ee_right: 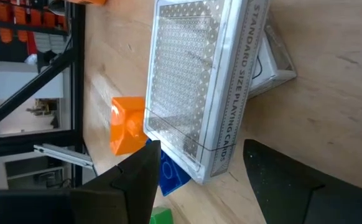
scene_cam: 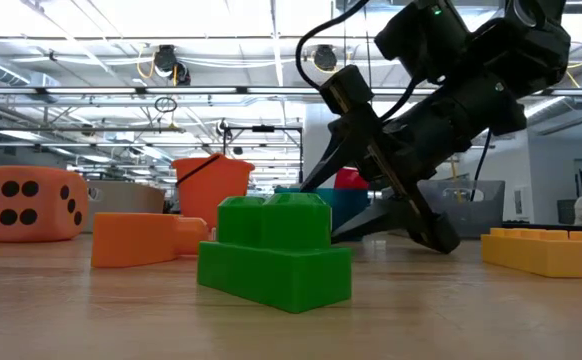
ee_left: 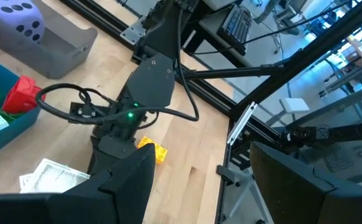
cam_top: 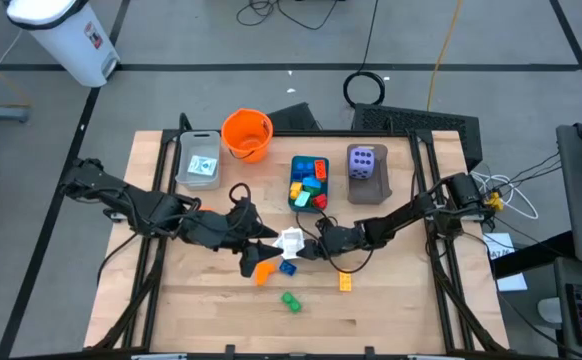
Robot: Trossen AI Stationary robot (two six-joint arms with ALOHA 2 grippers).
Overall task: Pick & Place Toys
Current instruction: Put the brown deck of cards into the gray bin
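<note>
The right hand is low over mid-tabletop, at a clear playing-card box (cam_top: 290, 241). The right hand (ee_right: 196, 180) has its fingers spread around the box's end, just short of gripping it. The left hand (cam_top: 258, 238) is high above the table, part open and empty. An orange brick (cam_top: 263, 271), blue brick (cam_top: 288, 267), green brick (cam_top: 290, 301) and yellow brick (cam_top: 344, 281) lie nearer.

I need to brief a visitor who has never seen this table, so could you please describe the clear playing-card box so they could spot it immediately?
Start at the wooden table and look to its middle, where one dark arm reaches down. The playing-card box lies flat there, a blue brick and an orange brick beside it. Unlike the bright bricks, it is clear and pale.
</note>
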